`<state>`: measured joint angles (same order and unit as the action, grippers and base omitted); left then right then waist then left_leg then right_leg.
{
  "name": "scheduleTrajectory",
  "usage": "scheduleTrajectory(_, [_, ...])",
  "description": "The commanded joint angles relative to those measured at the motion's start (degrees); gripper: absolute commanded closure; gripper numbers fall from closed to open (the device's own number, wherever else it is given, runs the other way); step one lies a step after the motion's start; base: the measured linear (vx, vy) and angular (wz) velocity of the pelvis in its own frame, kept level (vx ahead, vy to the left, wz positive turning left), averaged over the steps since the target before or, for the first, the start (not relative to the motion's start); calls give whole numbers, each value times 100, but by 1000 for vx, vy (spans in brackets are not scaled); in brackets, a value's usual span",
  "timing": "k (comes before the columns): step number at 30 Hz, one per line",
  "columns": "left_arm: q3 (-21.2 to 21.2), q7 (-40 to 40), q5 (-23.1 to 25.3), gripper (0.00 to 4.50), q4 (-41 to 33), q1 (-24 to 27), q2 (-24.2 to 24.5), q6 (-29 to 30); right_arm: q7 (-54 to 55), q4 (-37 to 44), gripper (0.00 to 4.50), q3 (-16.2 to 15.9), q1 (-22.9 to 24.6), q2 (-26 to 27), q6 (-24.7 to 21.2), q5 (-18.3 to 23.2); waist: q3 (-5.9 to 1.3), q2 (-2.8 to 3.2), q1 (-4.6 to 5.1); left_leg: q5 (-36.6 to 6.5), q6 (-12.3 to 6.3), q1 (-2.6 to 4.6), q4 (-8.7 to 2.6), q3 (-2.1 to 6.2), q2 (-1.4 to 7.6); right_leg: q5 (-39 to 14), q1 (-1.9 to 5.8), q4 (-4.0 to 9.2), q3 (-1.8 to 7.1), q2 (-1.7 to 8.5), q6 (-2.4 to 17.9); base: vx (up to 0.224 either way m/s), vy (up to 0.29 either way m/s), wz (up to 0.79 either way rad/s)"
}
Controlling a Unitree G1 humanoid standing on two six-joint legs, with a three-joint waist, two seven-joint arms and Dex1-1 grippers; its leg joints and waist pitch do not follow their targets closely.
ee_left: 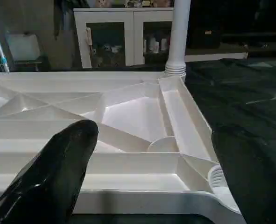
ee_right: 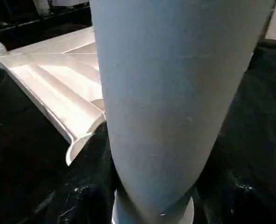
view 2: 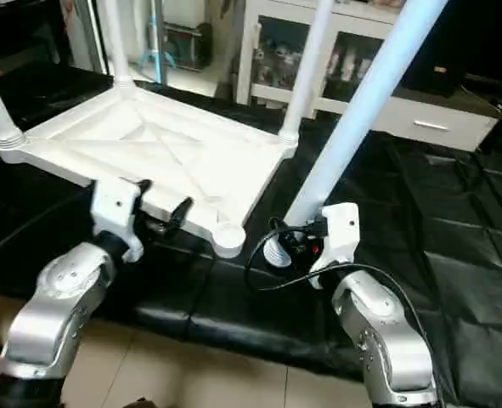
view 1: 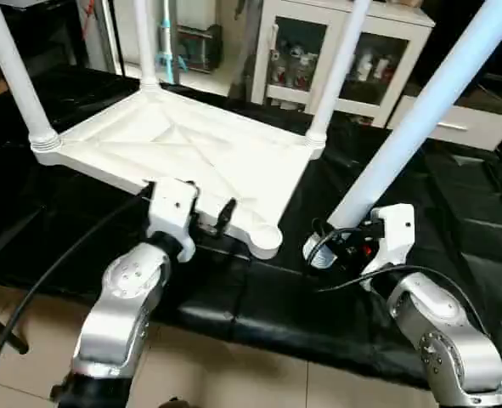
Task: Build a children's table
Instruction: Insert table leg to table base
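Around me: white cabinet [view 1: 335,59] with bottles inside, behind the black table [view 1: 454,221].
Left gripper [view 1: 212,214]: I see it wide open, empty, at the table top [view 1: 191,144].
Right gripper [view 1: 340,246]: I hold the loose leg [view 1: 420,119].

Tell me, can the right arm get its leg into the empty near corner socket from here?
Probably yes: right gripper holds the fourth leg just beside the empty socket, nothing between; left gripper sits open at the tabletop edge.

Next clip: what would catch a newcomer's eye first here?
The upturned white table top on the black cloth, three legs already standing in its corners. Then the fourth leg, slanting up beside the empty near corner socket, gripped near its base by the right hand. The left hand is open at the top's near edge.
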<state>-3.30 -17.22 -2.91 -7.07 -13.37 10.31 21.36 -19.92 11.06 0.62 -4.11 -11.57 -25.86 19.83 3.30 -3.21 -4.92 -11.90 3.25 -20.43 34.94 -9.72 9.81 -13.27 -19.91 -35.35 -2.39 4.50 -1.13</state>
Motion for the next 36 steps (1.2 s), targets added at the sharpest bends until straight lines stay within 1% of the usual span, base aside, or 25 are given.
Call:
scheduleTrajectory(1, [-13, -22, 80, 10, 150, -98, 41, 85, 22, 81, 265, 67, -31, -70, 44, -50, -252, 64, 38, -2155, 436, 100, -633, 210, 324, -2026, -16, 537, 200, 388, 522, 0, 0, 0])
scheduleTrajectory(2, [-126, -356, 59, 10, 392, -248, 220, 47, 14, 54, 265, 52, -46, -91, 55, -78, -249, 35, 47, -2233, 449, 94, -628, 207, 315, -2168, -25, 556, 203, 396, 509, 0, 0, 0])
scheduleTrajectory(3, [-187, -530, 44, 10, 499, -324, 302, 62, -2, 40, 265, 45, -57, -106, 61, -86, -264, 40, 15, -2214, 431, 118, -616, 202, 298, -2334, -59, 585, 216, 414, 460, 0, 0, 0])
scheduleTrajectory(5, [-557, -1349, 79, 10, 923, -645, 721, 82, -111, -16, 265, 11, -108, -187, 90, -108, -274, 42, 3, -2133, 423, 145, -612, 183, 300, -2215, -111, 580, 242, 405, 456, 0, 0, 0])
scheduleTrajectory(6, [-820, -1743, 246, 10, 1116, -784, 982, -6, -188, -35, 265, -5, -133, -246, 91, -110, -276, 36, 1, -2072, 423, 125, -612, 185, 288, -2141, -98, 580, 238, 404, 460, 0, 0, 0])
scheduleTrajectory(7, [-1038, -2100, 388, 10, 1283, -903, 1209, -159, -266, -52, 265, -18, -158, -301, 89, -103, -340, 66, -26, -1667, 385, 109, -610, 175, 305, -1486, -76, 479, 239, 385, 509, 0, 0, 0])
scheduleTrajectory(8, [-1195, -2357, 491, 10, 1405, -990, 1372, -278, -324, -64, 265, -27, -176, -342, 87, -96, -351, 55, -9, -1413, 356, 66, -616, 172, 313, -1075, -43, 422, 232, 377, 586, 0, 0, 0])
scheduleTrajectory(9, [-1195, -2357, 491, 10, 1405, -990, 1372, -278, -324, -64, 265, -27, -176, -342, 87, -96, -394, 81, -27, -1006, 272, 41, -602, 159, 321, -447, -20, 362, 203, 354, 716, 54, 2, -7])
scheduleTrajectory(10, [-1431, -3042, 563, 10, 1728, -1332, 1681, -418, -505, -95, 265, -13, -199, -505, 90, -91, -382, 80, -14, -1002, 257, 29, -579, 136, 299, -321, -51, 360, 210, 344, 769, 0, 0, 0])
scheduleTrajectory(11, [-1656, -3612, 694, 10, 2041, -1689, 1933, -525, -674, -127, 265, 11, -211, -671, 105, -98, -420, 100, -32, -927, 242, 76, -543, 103, 278, -71, -63, 328, 208, 330, 880, 0, 0, 0])
scheduleTrajectory(12, [-1781, -3818, 827, 10, 2201, -1856, 2037, -666, -744, -139, 265, 29, -211, -742, 105, -92, -444, 77, -56, -659, 142, 59, -511, 87, 254, 209, -40, 308, 215, 322, 923, 0, 0, 0])
scheduleTrajectory(13, [-1881, -3890, 986, 10, 2375, -2005, 2084, -813, -790, -153, 265, 37, -216, -794, 111, -96, -457, 58, -54, -301, 51, 5, -483, 83, 253, 708, -7, 249, 212, 328, 1016, 0, 0, 0])
scheduleTrajectory(14, [-1962, -3940, 1064, 10, 2524, -2120, 2117, -930, -815, -164, 265, 39, -219, -824, 116, -96, -457, 64, -61, -212, 7, 15, -469, 70, 258, 854, -20, 237, 207, 333, 1077, 0, 0, 0])
scheduleTrajectory(16, [-2163, -3992, 1245, 10, 2920, -2400, 2122, -1188, -859, -196, 265, 42, -232, -883, 141, -97, -434, 56, -63, -297, -85, 3, -471, 60, 272, 770, -10, 242, 208, 377, 1226, 0, 0, 0])
scheduleTrajectory(17, [-2348, -3814, 1523, 10, 3443, -2747, 2003, -1555, -875, -227, 265, 52, -261, -904, 155, -83, -429, 69, -68, -390, -97, 7, -476, 59, 287, 638, -12, 253, 208, 391, 1282, 0, 0, 0])
scheduleTrajectory(19, [-2401, -3695, 1646, 10, 3704, -2908, 1905, -1705, -873, -232, 265, 51, -273, -897, 159, -82, -427, 60, -75, -571, -43, 19, -483, 63, 307, 423, -6, 266, 213, 408, 1316, 0, 0, 0])
scheduleTrajectory(20, [-2491, -3600, 1754, 10, 4010, -3095, 1817, -1843, -880, -233, 265, 39, -282, -891, 165, -81, -416, 84, -83, -642, -24, 15, -494, 70, 317, 360, -11, 274, 212, 413, 1323, 0, 0, 0])
scheduleTrajectory(22, [-2580, -3628, 1812, 10, 4351, -3272, 1741, -2019, -906, -219, 265, 3, -282, -891, 175, -66, -413, 86, -94, -803, 43, 21, -507, 76, 324, 190, -7, 293, 216, 426, 1323, 0, 0, 0])
scheduleTrajectory(23, [-2620, -3664, 1857, 10, 4539, -3350, 1694, -2101, -921, -204, 265, -19, -273, -888, 177, -58, -411, 72, -91, -837, 55, 26, -507, 68, 319, 150, -15, 301, 216, 414, 1315, 0, 0, 0])
scheduleTrajectory(24, [-2620, -3664, 1857, 10, 4539, -3350, 1694, -2101, -921, -204, 265, -19, -273, -888, 177, -58, -416, 78, -100, -853, 65, 28, -506, 76, 320, 137, -9, 298, 215, 422, 1318, 0, 0, 0])
scheduleTrajectory(25, [-2739, -3654, 2055, 10, 4990, -3514, 1613, -2282, -939, -178, 265, -53, -246, -876, 191, -62, -412, 87, -102, -871, 70, 25, -505, 74, 317, 133, -11, 304, 221, 419, 1323, 0, 0, 0])
scheduleTrajectory(27, [-2791, -3624, 2162, 10, 5238, -3598, 1589, -2356, -942, -159, 265, -63, -232, -869, 195, -67, -416, 98, -109, -868, 81, 28, -507, 82, 324, 208, -6, 304, 220, 422, 1326, 0, 0, 0])
scheduleTrajectory(32, [-2678, -3638, 2075, 10, 5896, -3816, 1440, -2536, -942, -142, 265, -7, -194, -879, 237, -67, -417, 112, -141, -949, 92, 32, -505, 82, 325, 238, 0, 295, 220, 435, 1432, 0, 0, 0])
scheduleTrajectory(34, [-2490, -3927, 1817, 25, 5972, -3808, 1322, -2504, -924, -132, 265, 1, -168, -870, 246, -71, -417, 94, -151, -915, 69, 39, -505, 76, 335, 313, -4, 287, 217, 434, 1489, 0, 0, 0])
scheduleTrajectory(36, [-2471, -4013, 1780, 54, 5963, -3793, 1306, -2482, -920, -130, 265, -2, -160, -867, 248, -75, -421, 99, -171, -894, 52, 44, -504, 74, 338, 324, -2, 286, 219, 446, 1516, 0, 0, 0])
